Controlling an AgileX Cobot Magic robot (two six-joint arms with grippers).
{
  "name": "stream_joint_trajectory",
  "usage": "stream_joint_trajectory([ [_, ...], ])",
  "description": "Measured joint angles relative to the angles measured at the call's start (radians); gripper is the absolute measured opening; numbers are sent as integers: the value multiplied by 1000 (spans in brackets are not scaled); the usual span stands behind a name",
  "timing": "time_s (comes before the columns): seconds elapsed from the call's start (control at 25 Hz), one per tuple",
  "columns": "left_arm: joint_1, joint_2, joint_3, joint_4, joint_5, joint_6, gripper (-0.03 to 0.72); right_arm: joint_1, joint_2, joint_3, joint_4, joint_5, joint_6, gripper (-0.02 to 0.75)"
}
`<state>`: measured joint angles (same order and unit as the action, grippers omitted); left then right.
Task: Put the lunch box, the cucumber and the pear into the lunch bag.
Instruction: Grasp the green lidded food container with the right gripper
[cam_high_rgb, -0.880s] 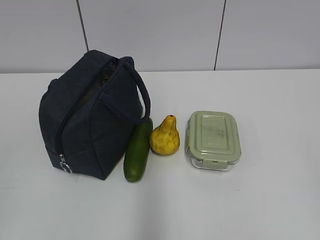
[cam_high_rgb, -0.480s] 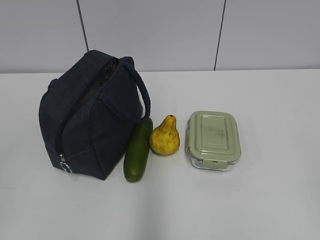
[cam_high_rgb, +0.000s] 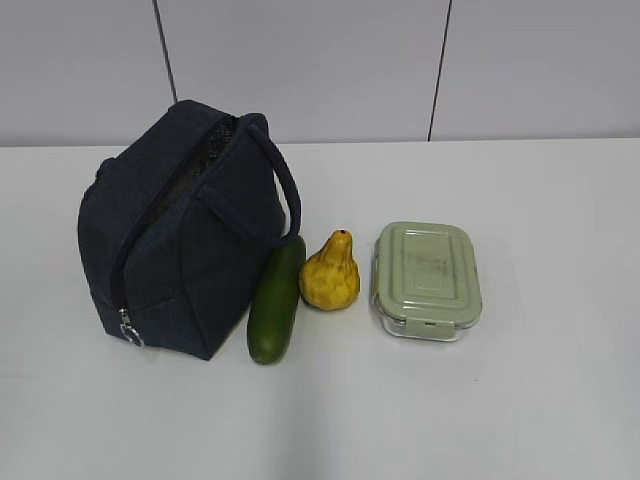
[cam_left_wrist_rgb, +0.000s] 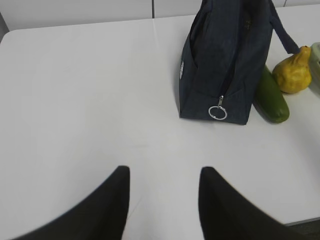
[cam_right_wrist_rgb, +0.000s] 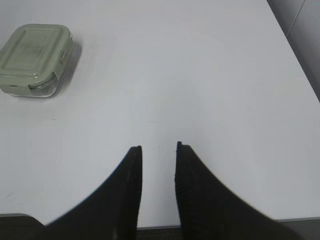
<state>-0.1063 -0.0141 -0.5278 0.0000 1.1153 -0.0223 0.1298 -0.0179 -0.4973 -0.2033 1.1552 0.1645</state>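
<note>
we are seeing both grippers, left gripper (cam_left_wrist_rgb: 162, 187) and right gripper (cam_right_wrist_rgb: 158, 165), hovering part-open over bare table (cam_high_rgb: 540, 400), gripping nothing. the lunch bag (cam_high_rgb: 180, 235) is standing upright, apparently unzipped along the top, probably for loading. cucumber (cam_high_rgb: 275, 300), pear (cam_high_rgb: 332, 272) and lunch box (cam_high_rgb: 426, 280) are lying beside it in a row.

White table (cam_high_rgb: 560, 200) carries lunch bag (cam_high_rgb: 180, 230), cucumber (cam_high_rgb: 275, 300), pear (cam_high_rgb: 331, 273), lunch box (cam_high_rgb: 426, 278).

We find no visible change across the exterior views. The lunch bag (cam_high_rgb: 185, 230), cucumber (cam_high_rgb: 276, 300), pear (cam_high_rgb: 331, 273) and lunch box (cam_high_rgb: 426, 279) occupy identical positions on the table (cam_high_rgb: 540, 400). We see no arm enter that view at any point.
</note>
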Motion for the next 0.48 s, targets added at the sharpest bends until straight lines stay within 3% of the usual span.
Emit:
stream_joint_trajectory([
  [0.48, 0, 0, 0, 0, 0, 0, 269, 0, 0, 0, 0, 0, 0, 195],
])
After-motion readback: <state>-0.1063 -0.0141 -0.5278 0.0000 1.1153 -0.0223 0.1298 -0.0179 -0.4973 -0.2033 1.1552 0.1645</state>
